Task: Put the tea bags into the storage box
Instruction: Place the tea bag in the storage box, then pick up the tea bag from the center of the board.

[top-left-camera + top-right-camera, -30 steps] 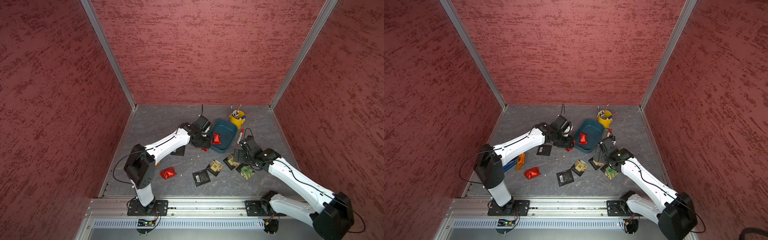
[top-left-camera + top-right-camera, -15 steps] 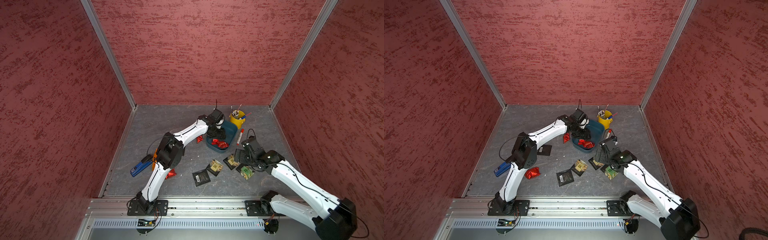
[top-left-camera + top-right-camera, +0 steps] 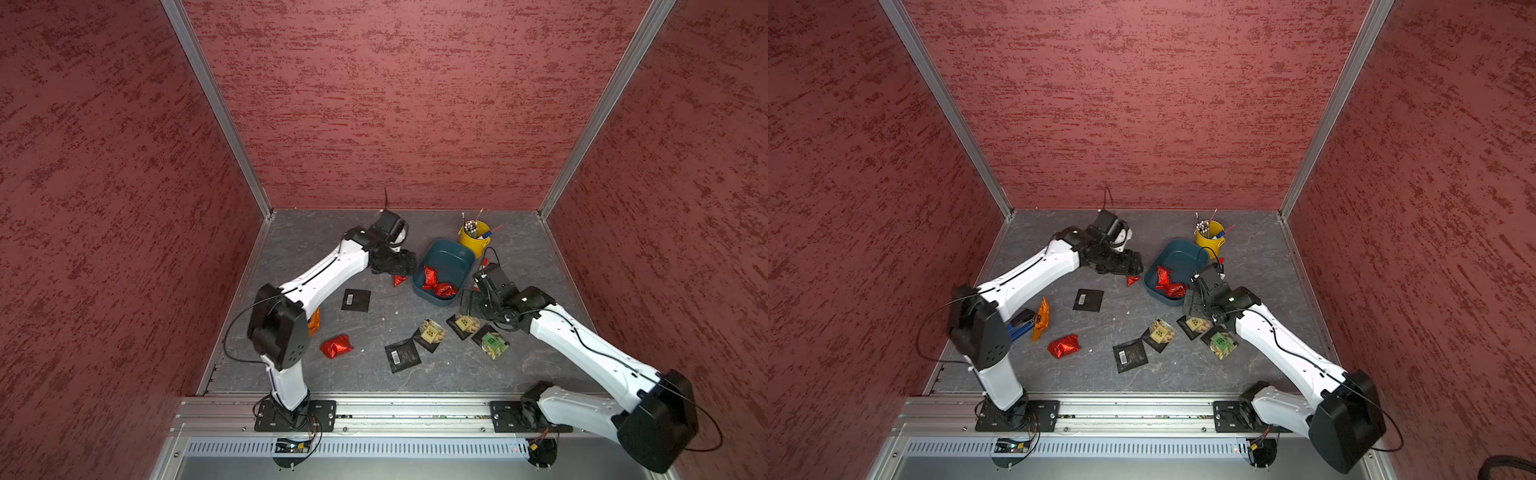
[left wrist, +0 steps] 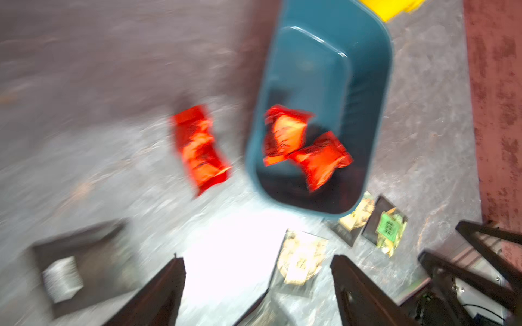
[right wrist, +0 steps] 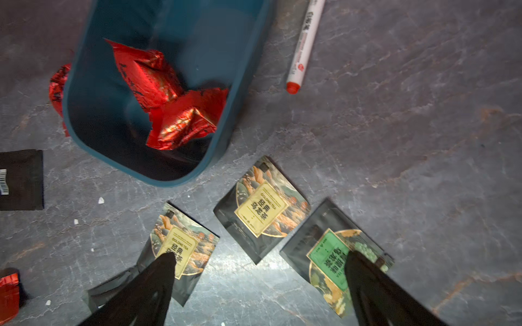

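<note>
Red foil tea bags (image 5: 158,84), two, lie in the storage box (image 5: 197,42); the rest wait outside, one foil packet (image 3: 399,279) just beside it, black sachets (image 5: 262,209) near. Left gripper (image 4: 257,282) and right gripper (image 5: 260,258) gape, empty.

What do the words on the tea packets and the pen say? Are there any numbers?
"OOLONG TEA": yellow label of the black packet, beside Chinese characters I cannot make out.
Second yellow-label packet: Chinese characters and small print, not readable.
Green-label packet: Chinese characters, partly hidden, not readable.
Pen: print too small.
Barcode packet: bars only, no digits legible.
Red foil packets: dark writing, too crumpled.
</note>
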